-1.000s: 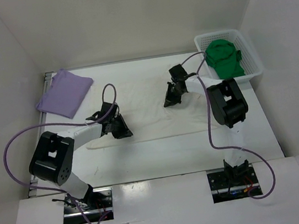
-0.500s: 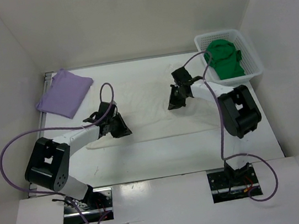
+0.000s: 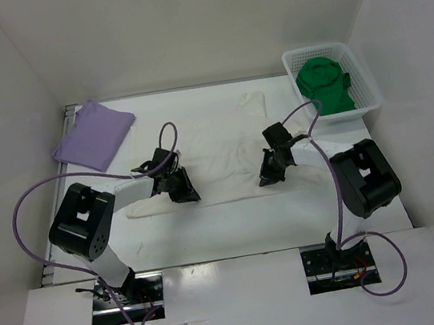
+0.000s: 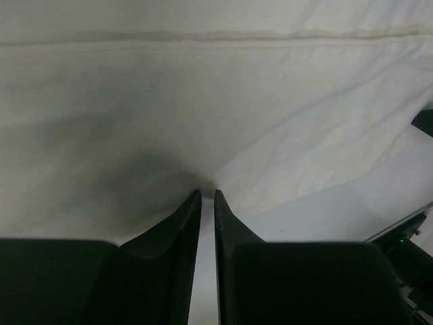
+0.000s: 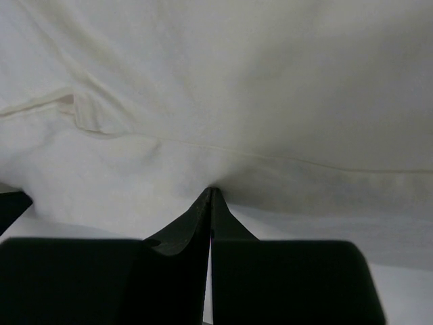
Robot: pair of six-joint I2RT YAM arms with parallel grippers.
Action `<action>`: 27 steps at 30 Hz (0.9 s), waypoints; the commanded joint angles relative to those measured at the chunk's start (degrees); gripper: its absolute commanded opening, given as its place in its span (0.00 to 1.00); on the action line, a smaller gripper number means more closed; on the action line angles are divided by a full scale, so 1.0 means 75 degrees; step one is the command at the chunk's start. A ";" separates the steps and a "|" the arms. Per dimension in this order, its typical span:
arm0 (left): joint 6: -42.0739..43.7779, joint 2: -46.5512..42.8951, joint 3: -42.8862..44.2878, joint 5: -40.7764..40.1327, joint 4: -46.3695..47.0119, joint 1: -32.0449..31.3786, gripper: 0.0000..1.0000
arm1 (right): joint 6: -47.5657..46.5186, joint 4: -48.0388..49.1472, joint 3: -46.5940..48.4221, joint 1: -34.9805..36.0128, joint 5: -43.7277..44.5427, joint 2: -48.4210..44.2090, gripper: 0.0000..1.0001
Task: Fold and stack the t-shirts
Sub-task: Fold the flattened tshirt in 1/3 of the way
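Observation:
The cream white t-shirt (image 3: 217, 148) lies spread across the middle of the table, with one sleeve (image 3: 254, 101) pointing to the far side. My left gripper (image 3: 183, 191) is shut on its near edge at the left; in the left wrist view the jaws (image 4: 208, 195) pinch the cream cloth (image 4: 203, 101). My right gripper (image 3: 269, 174) is shut on the shirt's right part; in the right wrist view the tips (image 5: 211, 191) bite a fold of the cloth (image 5: 237, 81). The lavender t-shirt (image 3: 93, 135) lies folded at the far left. The green t-shirt (image 3: 325, 83) is bunched in the basket.
The white mesh basket (image 3: 369, 84) stands at the far right corner against the wall. White walls close in the table on the left, back and right. Purple cables loop from both arms over the near part of the table.
My right gripper has moved toward the near edge, pulling the cream cloth with it. My left gripper has shifted slightly right and nearer. The shirt's far sleeve now shows.

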 commanded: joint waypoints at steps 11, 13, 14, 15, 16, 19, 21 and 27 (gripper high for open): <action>0.0314 -0.1018 -0.1323 0.0905 -0.2103 0.0115 0.26 | 0.0916 -0.0753 -0.1292 0.1067 -0.0484 -0.0794 0.03; 0.0164 -0.1358 -0.1429 0.1138 -0.2103 0.0115 0.28 | 0.1057 -0.0848 -0.1491 0.1150 -0.0706 -0.1204 0.03; 0.0163 -0.1488 -0.1533 0.1139 -0.2173 0.0115 0.29 | 0.1151 -0.0848 -0.1492 0.1150 -0.0708 -0.1356 0.05; 0.0163 -0.1733 -0.1465 0.1070 -0.2301 0.0185 0.29 | 0.1071 -0.1080 -0.1213 0.1150 -0.0789 -0.1590 0.07; 0.0232 -0.1851 -0.1278 0.0930 -0.2419 0.0185 0.29 | 0.0954 -0.1175 -0.0990 0.1150 -0.0720 -0.1662 0.10; 0.0374 -0.2274 -0.0189 0.0471 -0.2537 0.0606 0.30 | 0.0114 -0.1516 0.0356 0.0636 -0.0544 -0.1465 0.26; 0.0444 -0.2274 0.0593 0.0355 -0.2222 0.1119 0.29 | -0.0299 -0.1411 0.1349 -0.0043 -0.0637 -0.0986 0.24; 0.0235 -0.1466 0.1477 0.0177 -0.1179 0.2469 0.18 | -0.1238 -0.0568 0.3659 -0.1204 -0.0170 0.0840 0.00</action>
